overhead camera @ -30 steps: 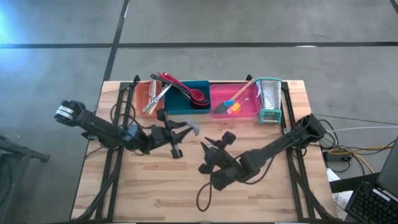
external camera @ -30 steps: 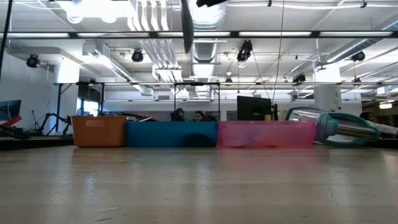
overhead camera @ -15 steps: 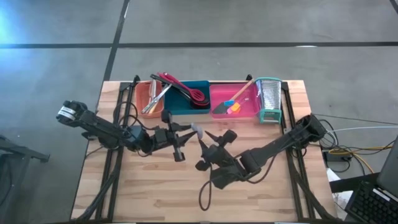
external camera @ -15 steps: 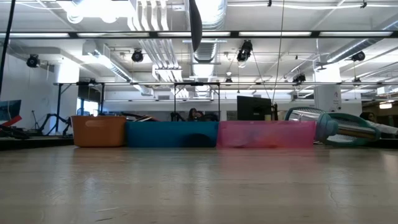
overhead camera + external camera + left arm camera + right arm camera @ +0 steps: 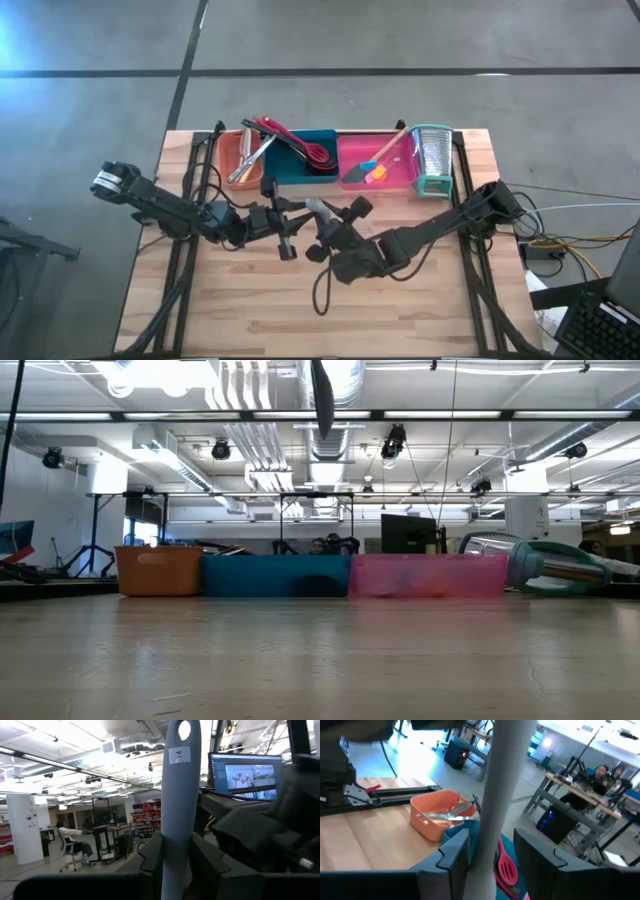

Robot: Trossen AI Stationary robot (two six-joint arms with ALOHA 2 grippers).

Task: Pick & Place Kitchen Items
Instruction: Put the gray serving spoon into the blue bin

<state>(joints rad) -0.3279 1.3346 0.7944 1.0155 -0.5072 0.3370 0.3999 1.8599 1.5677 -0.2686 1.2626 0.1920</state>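
Note:
My left gripper (image 5: 290, 222) is over the table's middle, shut on a slim grey utensil (image 5: 316, 208) whose handle has a hang hole and a small label (image 5: 181, 755). My right gripper (image 5: 335, 224) is close on its right, open, with a finger on either side of the same grey handle (image 5: 502, 770). I cannot tell whether those fingers touch it. The low view shows only a dark slim piece of the utensil (image 5: 322, 400) high above the table. Other utensils lie in the trays at the far edge. My left gripper pinches the grey utensil's handle (image 5: 172, 845) between its two fingers (image 5: 152, 855), below the end with the hang hole. That end sticks out past the fingers. The utensil is lifted clear of the table; its other end hangs down.
Along the far edge stand an orange tray (image 5: 240, 155) with metal tongs, a teal tray (image 5: 300, 160) with red and black utensils, a pink tray (image 5: 395, 170) with small tools, and a metal box grater (image 5: 433, 160). Bare wood lies on the near side of both arms.
My left gripper has carried the grey utensil a little toward the table's right. My right gripper has moved toward the far edge and toward the utensil, and its fingers now stand around the handle.

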